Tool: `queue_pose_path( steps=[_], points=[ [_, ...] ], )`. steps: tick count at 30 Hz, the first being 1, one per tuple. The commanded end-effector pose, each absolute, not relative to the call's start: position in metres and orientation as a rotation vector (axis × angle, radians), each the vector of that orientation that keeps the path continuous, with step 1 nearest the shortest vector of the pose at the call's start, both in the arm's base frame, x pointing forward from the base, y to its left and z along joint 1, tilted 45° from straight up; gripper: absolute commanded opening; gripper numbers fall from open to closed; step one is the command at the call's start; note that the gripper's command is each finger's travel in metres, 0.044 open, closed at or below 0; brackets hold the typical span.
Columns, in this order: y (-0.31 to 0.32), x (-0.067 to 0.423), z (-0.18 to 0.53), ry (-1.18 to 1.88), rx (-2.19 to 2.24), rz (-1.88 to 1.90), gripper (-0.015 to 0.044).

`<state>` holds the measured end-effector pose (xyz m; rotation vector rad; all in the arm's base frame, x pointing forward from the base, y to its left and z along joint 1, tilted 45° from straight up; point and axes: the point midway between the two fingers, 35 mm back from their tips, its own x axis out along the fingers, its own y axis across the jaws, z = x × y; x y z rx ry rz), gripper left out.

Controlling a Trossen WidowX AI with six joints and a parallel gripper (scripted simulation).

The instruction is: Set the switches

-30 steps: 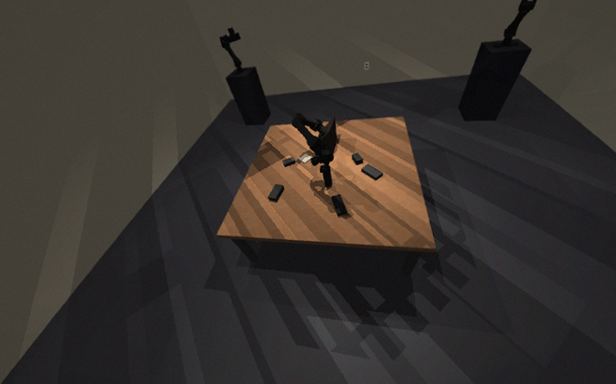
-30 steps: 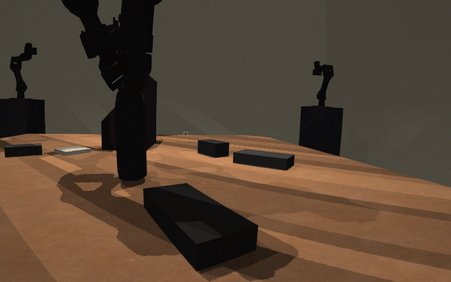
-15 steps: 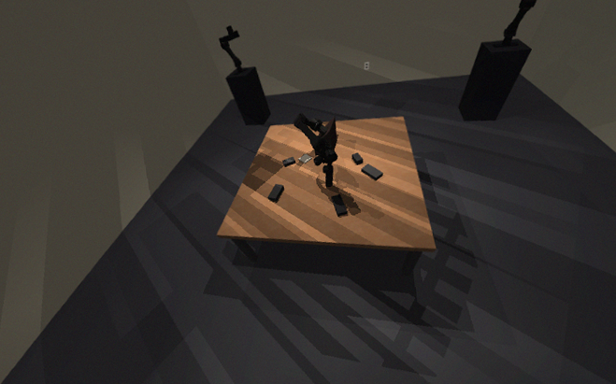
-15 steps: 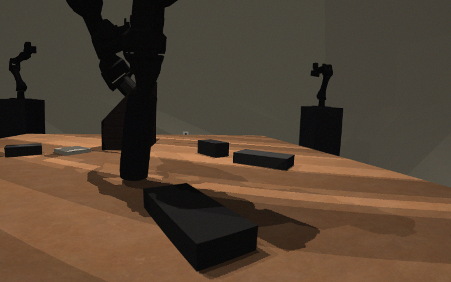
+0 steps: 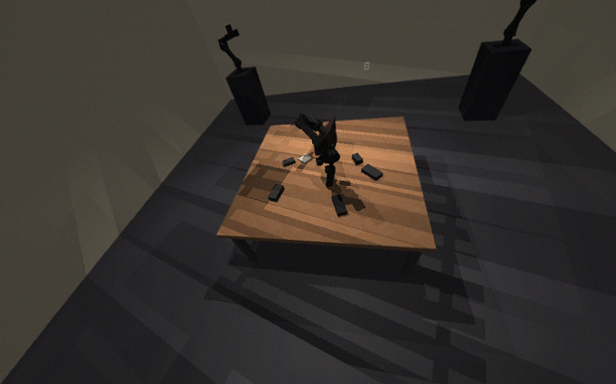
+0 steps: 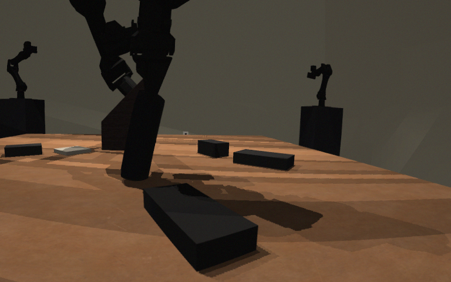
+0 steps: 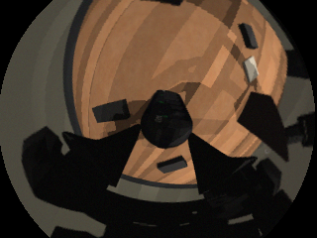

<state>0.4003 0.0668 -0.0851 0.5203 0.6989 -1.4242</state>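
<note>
My gripper (image 5: pixel 330 165) (image 6: pixel 151 94) (image 7: pixel 164 131) is shut on a long dark unit with a rounded end. This held unit (image 5: pixel 329 177) (image 6: pixel 141 139) (image 7: pixel 165 111) stands steeply on end, slightly tilted, its lower end at or just above the bench; contact is unclear. Faint green specks show on it in the wrist view, matching the controller's rocker switches. The switch positions and numbers are too dark to read. The label squares cannot be read in any view. The wooden bench (image 5: pixel 290 215) (image 6: pixel 66 245) (image 7: pixel 134 45) lies below.
A black block (image 5: pixel 338 205) (image 6: pixel 199 215) (image 7: pixel 111 110) lies near the held unit. Other dark blocks (image 5: pixel 276 192) (image 5: pixel 289 161) (image 5: pixel 357 159) (image 5: pixel 372 171) and a pale flat part (image 5: pixel 305 157) (image 6: pixel 73 150) (image 7: pixel 251 69) lie around. A dark brown wedge (image 6: pixel 114 129) (image 7: pixel 264 121) stands behind.
</note>
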Motion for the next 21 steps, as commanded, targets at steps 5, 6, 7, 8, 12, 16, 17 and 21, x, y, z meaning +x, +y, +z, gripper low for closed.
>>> queue_pose_path(
  steps=[5,6,7,8,12,16,17,21],
  points=[
    [0.069,0.397,-0.094,0.708,0.520,-1.435,0.0335],
    [0.070,0.397,-0.094,0.708,0.520,-1.435,0.0335],
    [0.070,0.397,-0.095,0.708,0.520,-1.435,0.0335],
    [0.071,0.397,-0.096,0.708,0.521,-1.435,0.0335],
    [0.073,0.397,-0.098,0.708,0.521,-1.435,0.0335],
    [0.075,0.396,-0.101,0.708,0.521,-1.435,0.0336],
    [0.075,0.396,-0.102,0.708,0.521,-1.435,0.0336],
    [0.077,0.396,-0.104,0.708,0.521,-1.434,0.0336]
  ],
)
